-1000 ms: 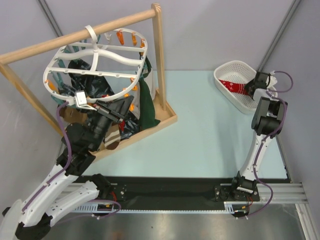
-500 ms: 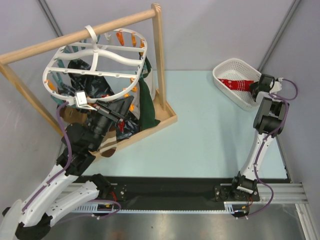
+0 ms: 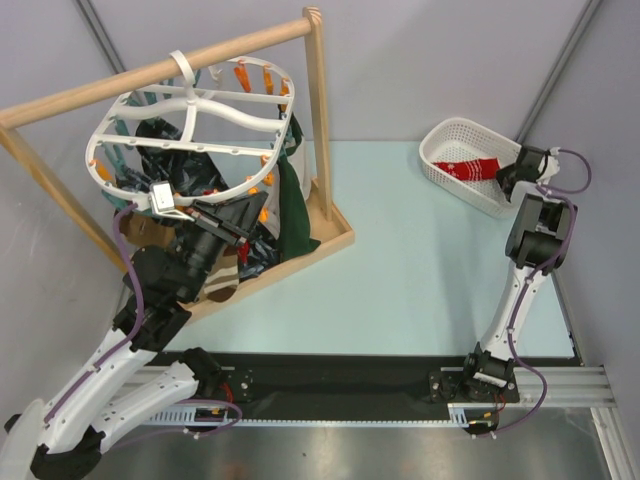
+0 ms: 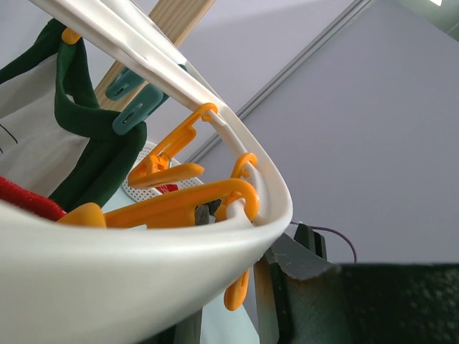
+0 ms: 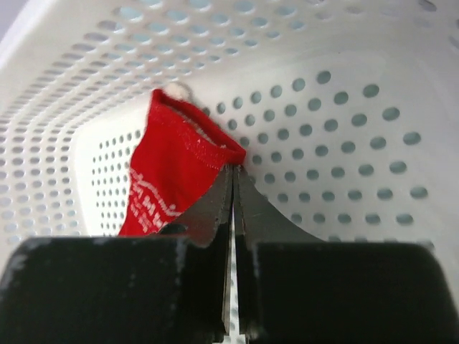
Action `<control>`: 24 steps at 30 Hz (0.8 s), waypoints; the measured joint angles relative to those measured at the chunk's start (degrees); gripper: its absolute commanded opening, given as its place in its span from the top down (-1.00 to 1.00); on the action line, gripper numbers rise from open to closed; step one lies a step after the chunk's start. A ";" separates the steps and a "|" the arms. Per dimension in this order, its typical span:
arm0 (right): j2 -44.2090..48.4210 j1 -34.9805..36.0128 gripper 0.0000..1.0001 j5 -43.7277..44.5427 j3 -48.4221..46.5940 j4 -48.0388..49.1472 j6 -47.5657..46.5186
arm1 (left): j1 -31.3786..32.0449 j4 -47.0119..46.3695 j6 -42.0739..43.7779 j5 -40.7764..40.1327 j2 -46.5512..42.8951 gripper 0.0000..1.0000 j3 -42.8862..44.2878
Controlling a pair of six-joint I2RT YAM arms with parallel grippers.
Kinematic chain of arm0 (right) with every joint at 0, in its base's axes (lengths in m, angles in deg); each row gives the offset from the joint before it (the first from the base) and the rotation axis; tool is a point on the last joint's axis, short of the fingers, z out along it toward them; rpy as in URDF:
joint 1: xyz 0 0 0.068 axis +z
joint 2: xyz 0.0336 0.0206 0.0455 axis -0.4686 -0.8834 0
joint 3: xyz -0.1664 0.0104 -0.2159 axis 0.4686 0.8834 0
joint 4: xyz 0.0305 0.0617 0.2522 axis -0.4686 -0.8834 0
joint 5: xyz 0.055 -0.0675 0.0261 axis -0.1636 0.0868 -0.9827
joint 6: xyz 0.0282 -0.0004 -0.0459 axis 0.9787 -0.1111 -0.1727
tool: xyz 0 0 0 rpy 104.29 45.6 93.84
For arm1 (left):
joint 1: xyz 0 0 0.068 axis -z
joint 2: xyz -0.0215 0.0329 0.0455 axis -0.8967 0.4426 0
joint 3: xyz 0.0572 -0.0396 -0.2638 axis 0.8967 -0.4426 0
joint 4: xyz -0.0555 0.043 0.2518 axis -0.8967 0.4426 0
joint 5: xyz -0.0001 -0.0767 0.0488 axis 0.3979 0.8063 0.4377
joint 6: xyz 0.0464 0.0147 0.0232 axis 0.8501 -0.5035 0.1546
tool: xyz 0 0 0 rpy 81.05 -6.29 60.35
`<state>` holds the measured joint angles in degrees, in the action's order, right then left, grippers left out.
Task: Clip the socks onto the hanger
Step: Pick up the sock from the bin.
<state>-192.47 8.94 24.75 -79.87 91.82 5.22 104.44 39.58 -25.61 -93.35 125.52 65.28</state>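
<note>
The white oval hanger [image 3: 185, 97] hangs from the wooden pole, with orange clips [image 4: 179, 204] and teal clips [image 4: 133, 115] along its rim [image 4: 143, 265]. Dark patterned socks [image 3: 170, 170], a dark green one [image 3: 292, 215] and a brown striped one [image 3: 220, 278] hang below it. My left gripper [image 3: 252, 207] [image 4: 240, 301] is shut on the hanger's near rim, beside the orange clips. A red sock [image 3: 470, 170] [image 5: 172, 179] lies in the white basket [image 3: 445, 135]. My right gripper [image 3: 503, 174] [image 5: 233, 172] is shut on that sock's cuff corner.
The wooden rack has a sloping pole [image 3: 160, 68], an upright post [image 3: 318, 110] and a base tray [image 3: 335, 238] at the left. The perforated basket wall [image 5: 344, 107] surrounds my right fingers closely. The pale blue table [image 3: 400, 270] lies between the arms.
My right gripper has closed its jaws on the red sock's cuff. The basket has shifted slightly to the left. The left arm and hanger have not moved.
</note>
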 measured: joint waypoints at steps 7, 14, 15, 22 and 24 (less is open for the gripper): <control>12.24 0.15 1.00 -0.09 8.22 0.52 -6.16 | 0.00 -0.13 -0.13 0.11 0.00 1.00 -0.20; 21.44 0.31 1.00 -1.42 9.35 1.90 -11.34 | -0.02 -0.20 -0.52 0.20 0.00 1.00 -0.22; 21.99 0.39 1.00 -1.60 9.35 1.86 -11.89 | -0.02 -0.20 -0.52 0.20 0.00 1.00 -0.22; 20.33 0.79 1.00 -1.90 6.40 -1.55 -14.16 | -0.02 -0.33 -0.59 0.44 0.00 1.00 -0.22; 17.46 0.83 1.00 -2.01 2.80 -2.25 -14.86 | -0.02 -0.42 -0.74 0.48 0.00 1.00 -0.22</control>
<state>-175.01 9.77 22.74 -77.08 89.57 -9.64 104.42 39.16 -26.35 -92.87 125.52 65.06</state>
